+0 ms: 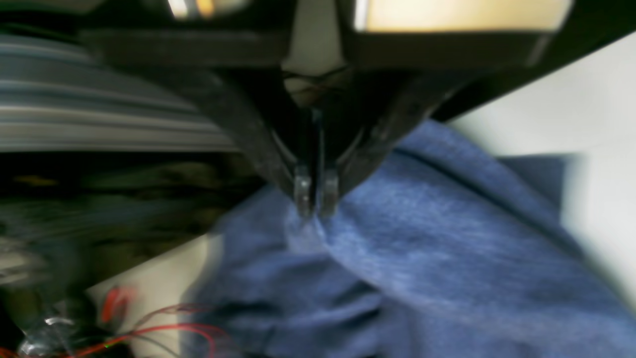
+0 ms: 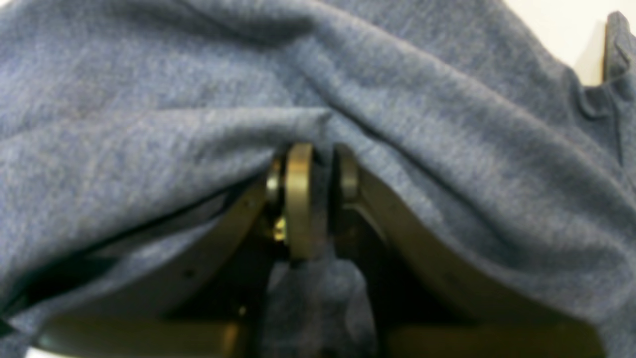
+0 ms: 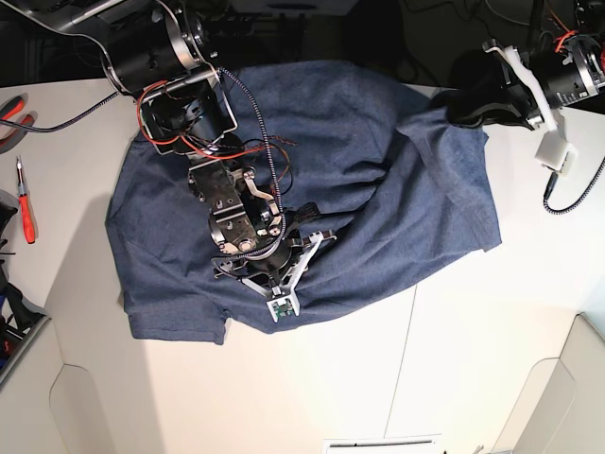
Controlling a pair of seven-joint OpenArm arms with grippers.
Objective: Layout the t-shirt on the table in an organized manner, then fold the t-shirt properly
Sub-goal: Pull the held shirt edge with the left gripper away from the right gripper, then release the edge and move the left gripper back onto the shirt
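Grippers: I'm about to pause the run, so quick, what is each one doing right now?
Left gripper: nearly closed, pinching a fold of the t-shirt.
Right gripper: closed on a bunch of the t-shirt.

Beyond the white worktop's (image 3: 492, 331) far edge everything falls dark, tangled cables (image 3: 425, 28) lying there. At its left edge rest a red-handled screwdriver (image 3: 25, 203) and red-handled pliers (image 3: 11, 107). Even overhead light.
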